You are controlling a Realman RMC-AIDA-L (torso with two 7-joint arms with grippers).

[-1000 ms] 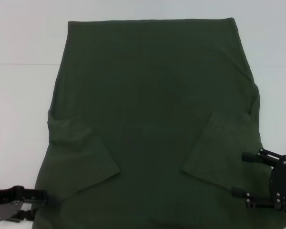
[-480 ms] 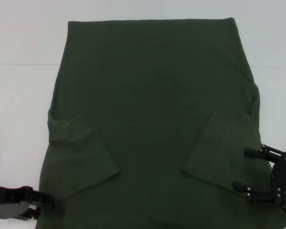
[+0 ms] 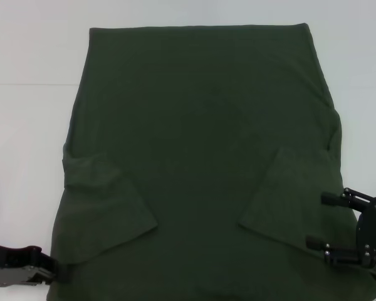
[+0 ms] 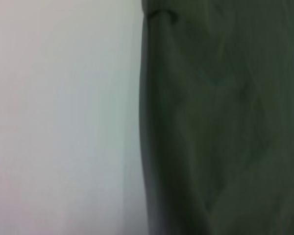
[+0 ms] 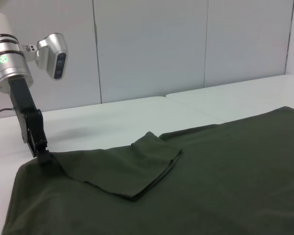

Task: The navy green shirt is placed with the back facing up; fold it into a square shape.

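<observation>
The navy green shirt (image 3: pixel 200 138) lies flat on the white table, plain side up, with both sleeves folded inward onto the body. The left sleeve flap (image 3: pixel 106 207) and the right sleeve flap (image 3: pixel 288 200) show as lighter panels. My left gripper (image 3: pixel 50 271) sits low at the shirt's near-left edge and touches the cloth there; the right wrist view shows its tip (image 5: pixel 42 155) on the shirt's corner (image 5: pixel 34 169). My right gripper (image 3: pixel 318 221) is open over the shirt's near-right edge, beside the right sleeve flap, with nothing between its fingers. The left wrist view shows only the shirt's edge (image 4: pixel 152 127).
The white table (image 3: pixel 31 125) extends to the left, right and far side of the shirt. A seam in the table (image 3: pixel 25 84) runs across the far left. Grey wall panels (image 5: pixel 152 44) stand behind the table.
My right gripper has barely moved, staying open. My left gripper has partly closed at the shirt's edge. The shirt has not shifted.
</observation>
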